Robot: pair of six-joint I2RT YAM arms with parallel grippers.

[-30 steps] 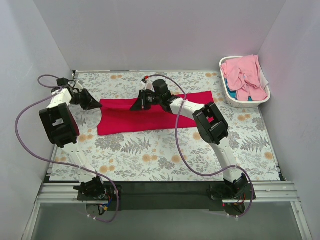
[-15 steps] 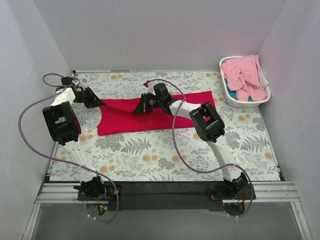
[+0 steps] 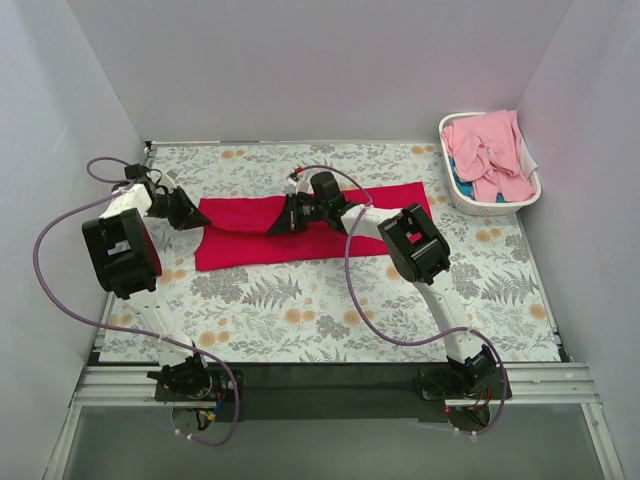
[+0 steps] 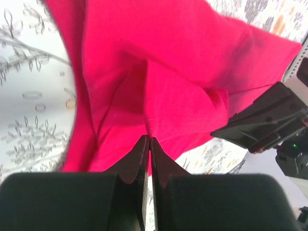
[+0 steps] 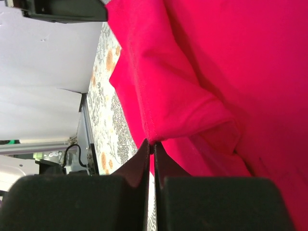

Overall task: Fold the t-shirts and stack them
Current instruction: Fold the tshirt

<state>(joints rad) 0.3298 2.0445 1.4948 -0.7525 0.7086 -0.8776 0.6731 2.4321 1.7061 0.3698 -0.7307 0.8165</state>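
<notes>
A crimson red t-shirt (image 3: 330, 240) lies spread across the floral table. My left gripper (image 3: 198, 213) is at the shirt's left end, shut on a pinch of red cloth (image 4: 183, 72), with its tips (image 4: 148, 139) meeting on a fold. My right gripper (image 3: 274, 226) is over the shirt's left half, shut on a stitched hem (image 5: 151, 143) of the red t-shirt (image 5: 231, 72). The cloth between the two grippers is lifted and folded over. Pale pink t-shirts (image 3: 488, 155) are heaped in the basket at the back right.
The white laundry basket (image 3: 468, 208) stands in the far right corner by the wall. Grey walls close off the left, back and right. The floral table cover (image 3: 300, 310) reaches to the arm bases at the near edge. Purple cables (image 3: 355, 290) loop from both arms.
Both grippers have shifted slightly toward the near edge, drawing the shirt's far left edge over the cloth. The basket and pink shirts have not moved.
</notes>
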